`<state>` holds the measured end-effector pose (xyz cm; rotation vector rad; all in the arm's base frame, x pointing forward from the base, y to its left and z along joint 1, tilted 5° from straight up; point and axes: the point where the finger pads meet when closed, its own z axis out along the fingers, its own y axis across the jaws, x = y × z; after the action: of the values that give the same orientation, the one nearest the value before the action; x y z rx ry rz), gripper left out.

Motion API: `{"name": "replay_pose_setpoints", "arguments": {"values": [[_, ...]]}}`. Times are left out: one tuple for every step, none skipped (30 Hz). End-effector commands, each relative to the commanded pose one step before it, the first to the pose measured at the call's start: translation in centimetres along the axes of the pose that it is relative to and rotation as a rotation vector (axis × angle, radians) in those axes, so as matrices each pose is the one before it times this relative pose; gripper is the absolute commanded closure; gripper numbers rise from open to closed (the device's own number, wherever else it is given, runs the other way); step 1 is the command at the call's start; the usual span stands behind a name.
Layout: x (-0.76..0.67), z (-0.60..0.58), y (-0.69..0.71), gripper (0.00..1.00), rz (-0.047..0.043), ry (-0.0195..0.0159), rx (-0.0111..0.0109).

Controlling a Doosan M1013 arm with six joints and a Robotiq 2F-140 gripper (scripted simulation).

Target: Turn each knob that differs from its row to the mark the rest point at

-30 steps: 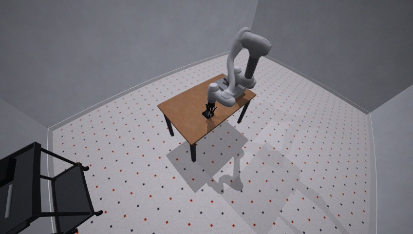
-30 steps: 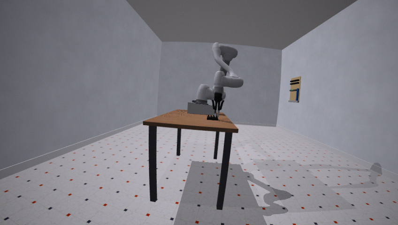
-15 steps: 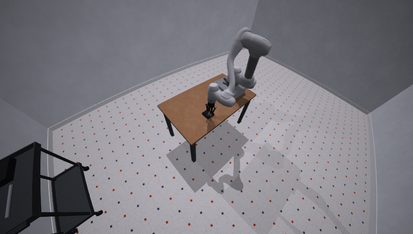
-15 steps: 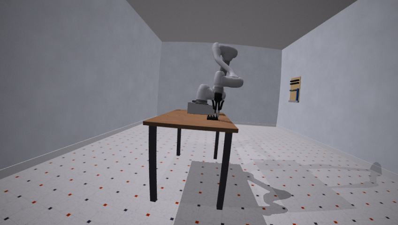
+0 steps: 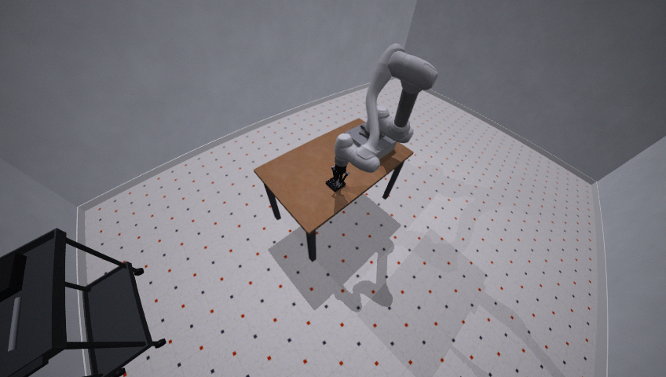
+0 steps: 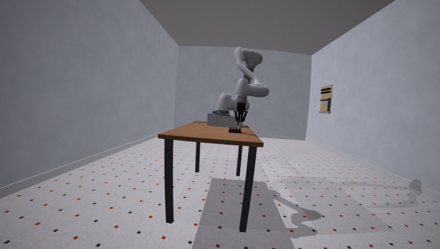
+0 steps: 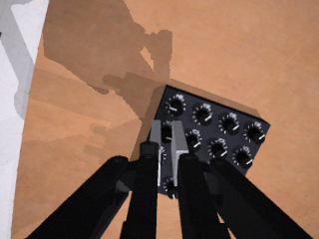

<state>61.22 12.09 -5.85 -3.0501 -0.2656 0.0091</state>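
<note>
The black knob box [image 7: 215, 134] stands on the brown table [image 5: 322, 173], nearer to one long edge; it also shows small in the top and exterior views [image 5: 335, 184] [image 6: 234, 130]. In the wrist view several knobs with white lines show to the right of the fingers, and the labels are too small to read. My gripper [image 7: 165, 133] points straight down over the box's left end. Its two grey finger pads are closed on a knob [image 7: 167, 134] in the second visible row, at the row's left end. The fingers hide part of the box below them.
The robot's grey base block [image 6: 219, 119] stands on the table behind the box. A black cart [image 5: 70, 298] stands on the floor far off at the left. A small board [image 6: 326, 98] hangs on the right wall.
</note>
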Motion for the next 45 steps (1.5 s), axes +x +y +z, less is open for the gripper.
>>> {"name": "replay_pose_setpoints", "arguments": {"values": [[0.001,-0.010,-0.003,0.95,-0.00003,0.00013,0.00018],[0.000,0.000,0.000,0.95,0.00000,0.00000,0.00000],[0.000,0.000,0.000,0.95,0.00000,0.00000,0.00000],[0.000,0.000,0.000,0.95,0.00000,0.00000,0.00000],[0.000,0.000,0.000,0.95,0.00000,0.00000,0.00000],[0.000,0.000,0.000,0.95,0.00000,0.00000,0.00000],[0.000,0.000,0.000,0.95,0.00000,0.00000,0.00000],[0.000,0.000,0.000,0.95,0.00000,0.00000,0.00000],[0.000,0.000,0.000,0.95,0.00000,0.00000,0.00000],[0.000,0.000,0.000,0.95,0.00000,0.00000,0.00000],[0.000,0.000,0.000,0.95,0.00000,0.00000,0.00000],[0.000,0.000,0.000,0.95,0.00000,0.00000,0.00000],[0.000,0.000,0.000,0.95,0.00000,0.00000,0.00000],[0.000,0.000,0.000,0.95,0.00000,0.00000,0.00000],[0.000,0.000,0.000,0.95,0.00000,0.00000,0.00000],[0.000,0.000,0.000,0.95,0.00000,0.00000,0.00000],[0.000,0.000,0.000,0.95,0.00000,0.00000,0.00000],[0.000,0.000,0.000,0.95,0.00000,0.00000,0.00000],[0.000,0.000,0.000,0.95,0.00000,0.00000,0.00000],[0.000,0.000,0.000,0.95,0.00000,0.00000,0.00000],[0.000,0.000,0.000,0.95,0.00000,0.00000,0.00000],[0.000,0.000,0.000,0.95,0.00000,0.00000,0.00000],[0.000,0.000,0.000,0.95,0.00000,0.00000,0.00000],[0.000,0.000,0.000,0.95,0.00000,0.00000,0.00000],[0.000,0.000,0.000,0.95,0.00000,0.00000,0.00000],[0.000,0.000,0.000,0.95,0.00000,0.00000,0.00000],[0.000,0.000,0.000,0.95,-0.00003,0.00000,0.00000],[0.000,0.000,0.000,0.95,-0.00021,0.00000,0.00000],[0.000,0.000,0.000,0.95,-0.00056,0.00000,0.00000],[0.000,0.000,0.000,0.95,-0.00106,0.00000,0.00000],[0.000,0.000,0.000,0.95,-0.00169,0.00000,0.00000],[0.000,0.000,0.000,0.95,-0.00245,0.00000,0.00000],[0.000,0.000,0.000,0.95,-0.00331,0.00000,0.00000],[0.000,0.000,0.000,0.95,-0.00426,0.00000,0.00000],[0.000,0.000,0.000,0.95,-0.00528,0.00000,0.00000],[0.000,0.000,0.000,0.95,-0.00637,0.00000,0.00000],[0.000,0.000,0.000,0.95,-0.00752,0.00000,0.00000],[0.000,0.000,0.000,0.95,-0.00870,0.00000,0.00000],[0.000,0.000,0.000,0.95,-0.00991,0.00000,0.00000],[0.000,0.000,0.000,0.95,0.00000,0.00000,0.00000],[0.000,0.000,0.000,0.95,0.00000,0.00000,0.00000],[0.000,0.000,0.000,0.95,-0.01114,0.00000,0.00000],[0.000,0.000,0.000,0.95,-0.01238,0.00000,0.00000],[0.000,0.000,0.000,0.95,-0.01361,0.00000,0.00000],[0.000,0.000,0.000,0.95,-0.01483,0.00000,0.00000]]}}
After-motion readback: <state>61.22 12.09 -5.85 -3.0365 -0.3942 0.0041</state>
